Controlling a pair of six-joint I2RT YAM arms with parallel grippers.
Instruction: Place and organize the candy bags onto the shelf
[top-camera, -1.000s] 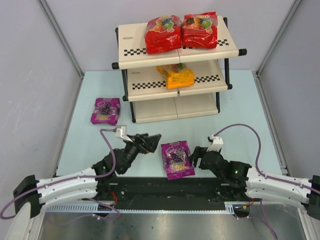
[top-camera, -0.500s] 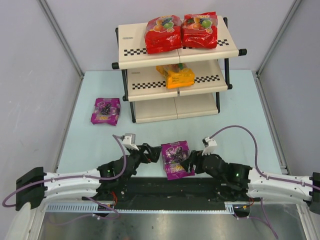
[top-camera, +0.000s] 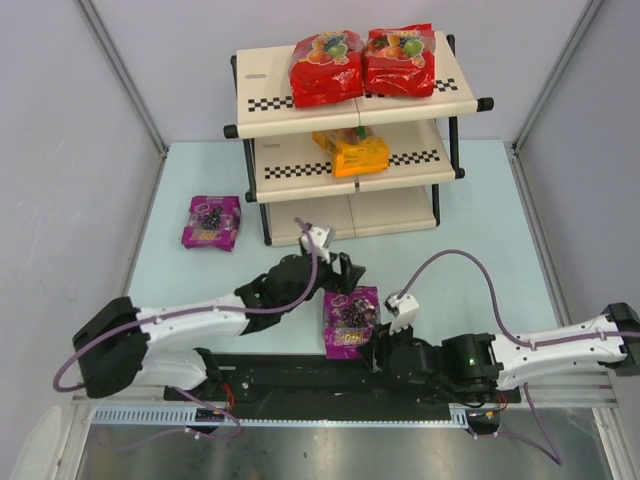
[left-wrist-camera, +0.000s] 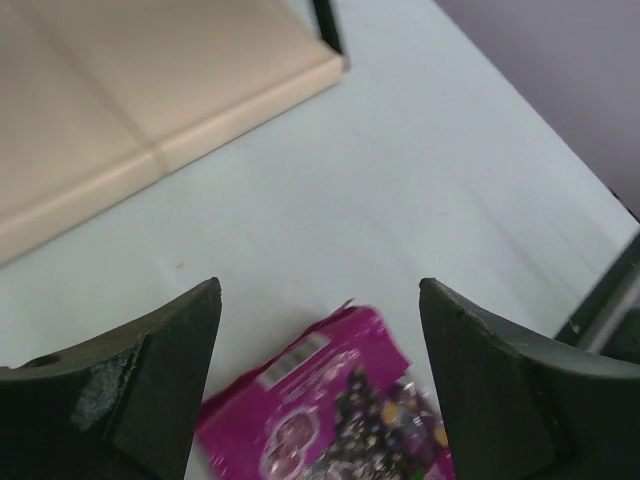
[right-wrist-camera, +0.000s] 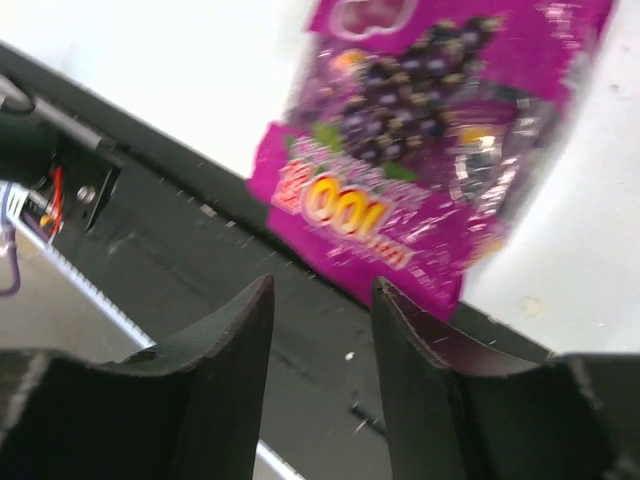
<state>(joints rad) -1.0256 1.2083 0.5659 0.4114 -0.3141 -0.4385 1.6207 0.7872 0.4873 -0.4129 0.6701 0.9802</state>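
Left gripper (top-camera: 342, 272) hangs with jaws spread wide and empty at the 12 o'clock edge of the near purple bag (top-camera: 350, 320), whose top edge shows between its fingers (left-wrist-camera: 150, 370) in the wrist view. At the bag's 5 o'clock corner the right gripper (top-camera: 377, 349) has its jaws narrowed, with a clear gap and nothing in it. At the table's (top-camera: 480, 220) 12 o'clock, the shelf (top-camera: 275, 95) carries two red bags (top-camera: 326, 68) on top and an orange-yellow bag (top-camera: 352, 150) on the middle tier. A second purple bag (top-camera: 211, 221) lies at the shelf's 9 o'clock. Picking up the near bag seems the step in hand; the flat, glossy pouch likely needs jaws lowered over one edge.
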